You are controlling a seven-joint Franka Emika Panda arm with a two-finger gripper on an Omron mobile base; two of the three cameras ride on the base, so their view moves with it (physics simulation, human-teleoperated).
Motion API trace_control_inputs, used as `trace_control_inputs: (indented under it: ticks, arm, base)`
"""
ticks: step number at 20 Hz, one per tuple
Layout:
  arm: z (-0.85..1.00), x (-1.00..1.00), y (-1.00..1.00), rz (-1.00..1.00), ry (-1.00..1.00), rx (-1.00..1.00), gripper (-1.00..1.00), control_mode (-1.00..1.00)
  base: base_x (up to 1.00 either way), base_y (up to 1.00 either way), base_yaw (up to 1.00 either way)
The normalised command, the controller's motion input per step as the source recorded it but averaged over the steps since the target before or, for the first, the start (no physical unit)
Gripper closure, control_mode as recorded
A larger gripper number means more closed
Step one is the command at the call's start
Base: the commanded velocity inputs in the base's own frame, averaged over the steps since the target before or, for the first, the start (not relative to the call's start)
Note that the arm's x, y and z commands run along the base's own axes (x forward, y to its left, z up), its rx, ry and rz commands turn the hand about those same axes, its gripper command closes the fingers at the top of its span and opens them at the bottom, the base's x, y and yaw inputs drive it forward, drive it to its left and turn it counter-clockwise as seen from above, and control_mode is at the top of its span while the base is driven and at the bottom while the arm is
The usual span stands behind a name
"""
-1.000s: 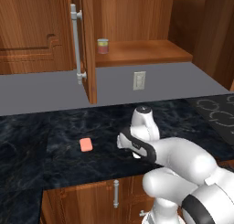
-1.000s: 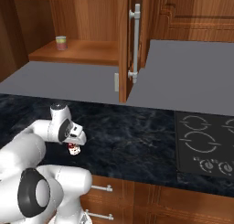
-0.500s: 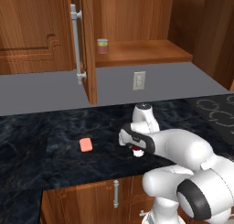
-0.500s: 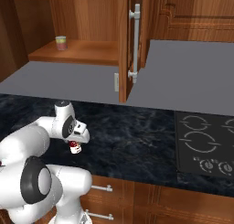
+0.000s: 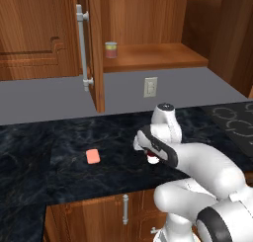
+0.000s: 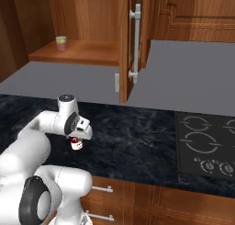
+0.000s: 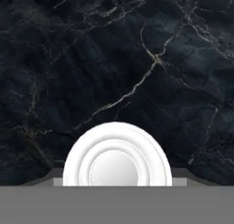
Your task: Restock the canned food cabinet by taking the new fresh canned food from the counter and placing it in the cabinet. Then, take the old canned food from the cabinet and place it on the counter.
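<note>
The new fresh canned food point(image 5: 153, 159), dark red and white, is held upright a little above the black counter point(image 5: 59, 137) near its front edge. My gripper point(image 5: 151, 153) points straight down over it and is shut on it. In the right base view the gripper point(image 6: 77, 137) covers the top of the can point(image 6: 77, 144). The hand view has the can's white lid point(image 7: 117, 160) low in the middle, a finger tip pressed against each side. The old canned food point(image 5: 111, 50), pale green over red, stands on the shelf of the open cabinet point(image 5: 163, 56), also at the left of that shelf point(image 6: 61, 42).
A small orange-pink block point(image 5: 92, 156) lies on the counter left of the gripper. The cabinet's open door with its silver handle point(image 5: 84, 48) sticks out towards me above the counter. A stove top point(image 6: 204, 143) lies to the right. A wall socket point(image 5: 149, 86) sits under the shelf.
The hand has risen from the counter with the can and its jaws have closed from wide open onto the can's sides. The can has been lifted from where it stood.
</note>
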Motion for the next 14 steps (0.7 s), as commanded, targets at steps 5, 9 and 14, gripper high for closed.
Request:
trace_control_inputs:
  ticks: [5,9,14]
  arm:
    - [0.99,-0.51,-0.40,0.00,-0.46,0.21,1.00,-1.00]
    - [1.00,-0.41,-0.18,0.00,-0.49,0.15,1.00,-1.00]
    - [1.00,-0.29,0.00,0.00,-0.42,0.03,1.00,-1.00]
  base:
    - [0.00,0.00,0.00]
    - [0.00,0.00,0.00]
    - [0.00,0.00,0.00]
